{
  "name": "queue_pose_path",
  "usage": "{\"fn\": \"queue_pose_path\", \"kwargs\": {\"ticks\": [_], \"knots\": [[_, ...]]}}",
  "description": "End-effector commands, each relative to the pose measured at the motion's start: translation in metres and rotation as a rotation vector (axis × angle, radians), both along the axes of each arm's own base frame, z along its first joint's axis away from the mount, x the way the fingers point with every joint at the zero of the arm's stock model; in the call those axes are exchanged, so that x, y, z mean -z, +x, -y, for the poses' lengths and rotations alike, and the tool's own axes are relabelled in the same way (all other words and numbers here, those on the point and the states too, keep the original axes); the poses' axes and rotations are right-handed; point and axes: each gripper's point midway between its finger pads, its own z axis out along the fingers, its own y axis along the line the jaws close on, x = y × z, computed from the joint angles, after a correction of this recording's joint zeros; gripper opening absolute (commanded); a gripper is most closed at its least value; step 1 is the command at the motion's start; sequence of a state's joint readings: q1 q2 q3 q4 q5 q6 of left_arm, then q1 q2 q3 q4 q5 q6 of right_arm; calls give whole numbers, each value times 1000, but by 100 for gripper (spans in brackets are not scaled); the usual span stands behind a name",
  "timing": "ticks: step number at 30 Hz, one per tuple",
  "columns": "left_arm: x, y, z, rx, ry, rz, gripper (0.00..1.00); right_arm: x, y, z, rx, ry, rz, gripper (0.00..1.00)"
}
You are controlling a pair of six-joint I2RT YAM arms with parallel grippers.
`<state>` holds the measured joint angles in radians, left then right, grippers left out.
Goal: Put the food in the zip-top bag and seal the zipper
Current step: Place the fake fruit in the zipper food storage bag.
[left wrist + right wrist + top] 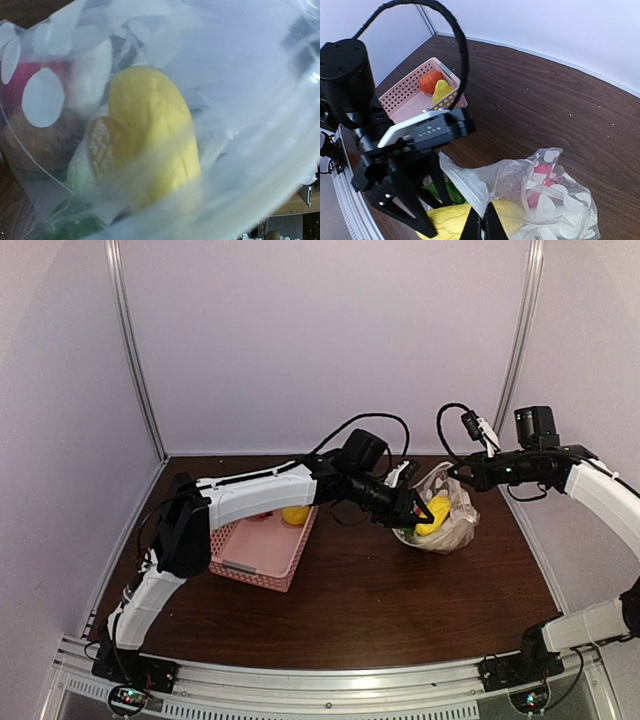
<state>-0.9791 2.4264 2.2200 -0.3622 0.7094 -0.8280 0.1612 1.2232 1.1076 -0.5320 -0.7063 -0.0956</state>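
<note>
We've got the left gripper (418,508) clamped round a yellow toy (434,516) at the mouth of the zip-top bag (458,528), which sits right of the pink basket (262,560); right gripper (458,474) pinches the bag's rim; film looks limp, light, slippery; we'd grab the rim only.

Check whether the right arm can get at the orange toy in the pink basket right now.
Probably not: the right fingers are pinching the zip-top bag, and the left arm, gripping a yellow toy at the bag, lies between them and the pink basket.
</note>
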Motion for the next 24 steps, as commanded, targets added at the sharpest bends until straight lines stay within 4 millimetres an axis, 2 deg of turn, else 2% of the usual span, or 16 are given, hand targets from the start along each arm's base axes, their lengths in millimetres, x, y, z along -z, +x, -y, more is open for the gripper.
{"fn": "queue_pose_path", "kwargs": {"ticks": [1, 5, 9, 12, 19, 22, 24], "knots": [[-15, 32, 10, -125, -57, 1, 22, -18, -9, -6, -36, 56, 46, 0], [-5, 48, 12, -197, -53, 10, 43, -16, -9, -7, -43, 60, 39, 0], [-20, 46, 15, -181, -98, 41, 63, -15, -9, -5, -31, 53, 41, 0], [-39, 44, 11, -179, -115, 96, 67, -11, -8, -4, -24, 47, 38, 0], [-65, 36, 2, -153, -135, 147, 70, -12, -1, -4, -13, 57, 21, 0], [-92, 32, -9, -147, -155, 226, 70, -8, 8, 6, 31, 49, 9, 0], [-121, 25, -21, -140, -199, 306, 71, -9, 14, 13, 56, 20, 12, 0]]}}
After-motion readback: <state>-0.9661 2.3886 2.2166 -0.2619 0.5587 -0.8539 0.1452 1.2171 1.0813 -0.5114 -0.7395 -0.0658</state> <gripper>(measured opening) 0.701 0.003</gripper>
